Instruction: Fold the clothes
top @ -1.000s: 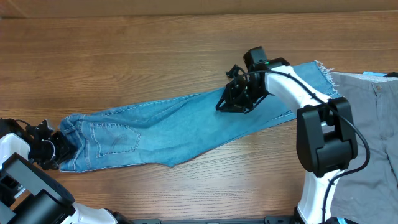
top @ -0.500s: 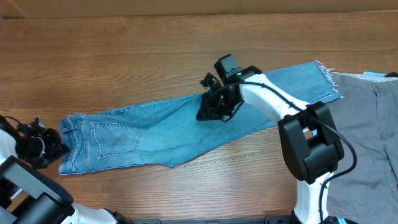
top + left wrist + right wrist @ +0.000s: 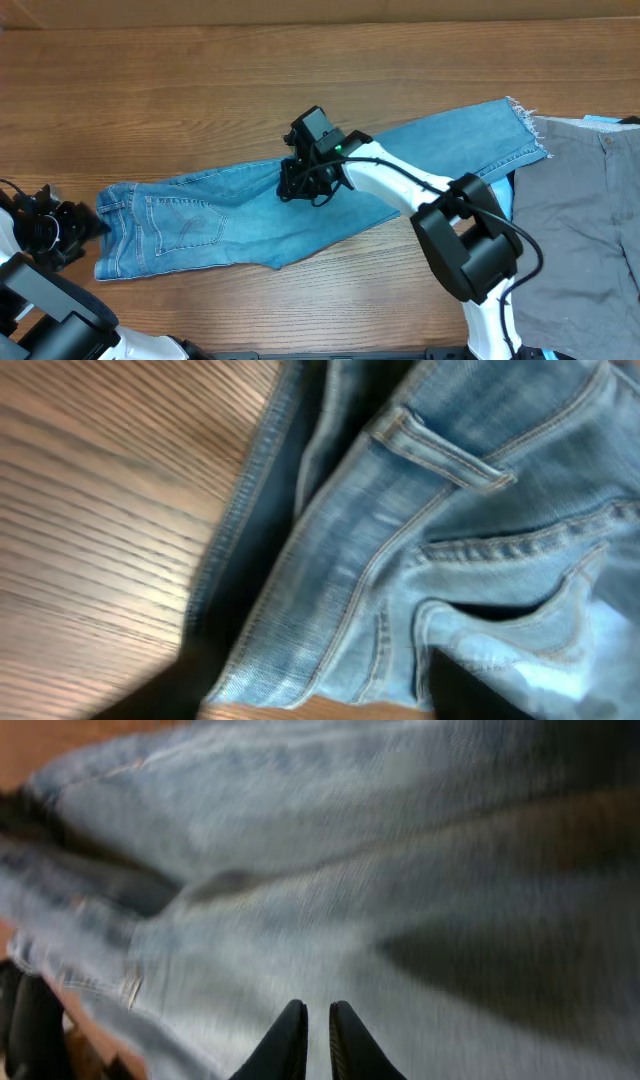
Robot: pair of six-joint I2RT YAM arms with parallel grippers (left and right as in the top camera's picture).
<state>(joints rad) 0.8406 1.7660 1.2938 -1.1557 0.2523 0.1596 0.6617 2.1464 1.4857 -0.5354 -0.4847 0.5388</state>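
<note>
Denim jeans blurry under narrow right gripper; left gripper wide, edge-cropped.

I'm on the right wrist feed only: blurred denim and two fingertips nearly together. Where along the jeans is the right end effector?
Observer: The right end effector is down on the middle of the jeans, roughly where the legs run into the seat.
Operator: Which way is the waistband from there?
Observer: The waistband is at the far end on the left arm's side, back pockets facing up.
Operator: Is the left end effector on it?
Observer: The left end effector is open right beside the waistband; I can't tell whether it touches.
Operator: And the hems?
Observer: The frayed hem lies at the opposite end, next to the grey trousers.
</note>
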